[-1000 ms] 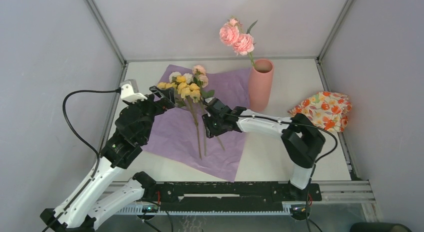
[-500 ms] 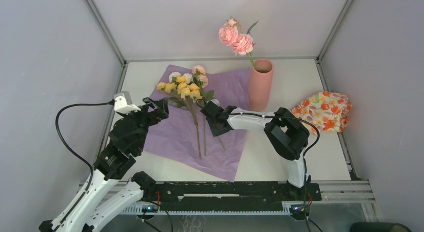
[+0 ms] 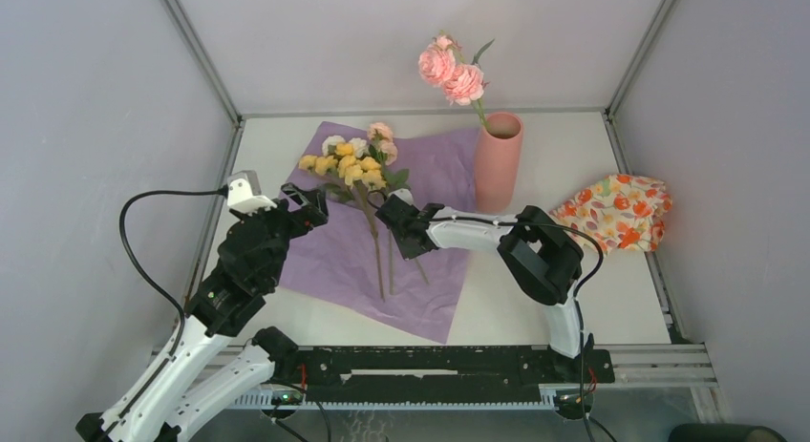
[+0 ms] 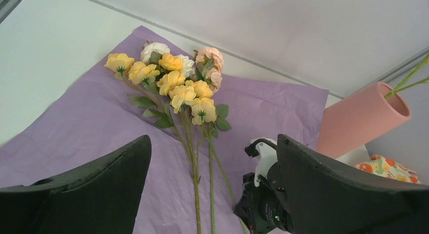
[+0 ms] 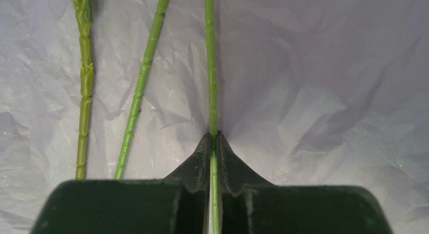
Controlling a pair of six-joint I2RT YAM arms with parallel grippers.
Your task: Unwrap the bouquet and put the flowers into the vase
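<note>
Right gripper [image 5: 213,143] clenched on one thin green stem [image 5: 211,67] of the yellow, white and peach artificial roses [image 4: 177,87], which lay on crinkled purple paper [image 3: 334,261] left of the tall salmon-pink cylinder vase [image 3: 499,160]. Left gripper [image 3: 304,199] gaped, empty.

Bright, even, diffuse light from above, no glare. Shadows faint & soft: in creases of purple paper [image 5: 329,92], alongside the stem [image 5: 211,67]. Top view sharp throughout. L wrist view: L gripper [image 4: 213,143] fingers [image 4: 91,193] near-black, edges slightly soft; far bg clear.
</note>
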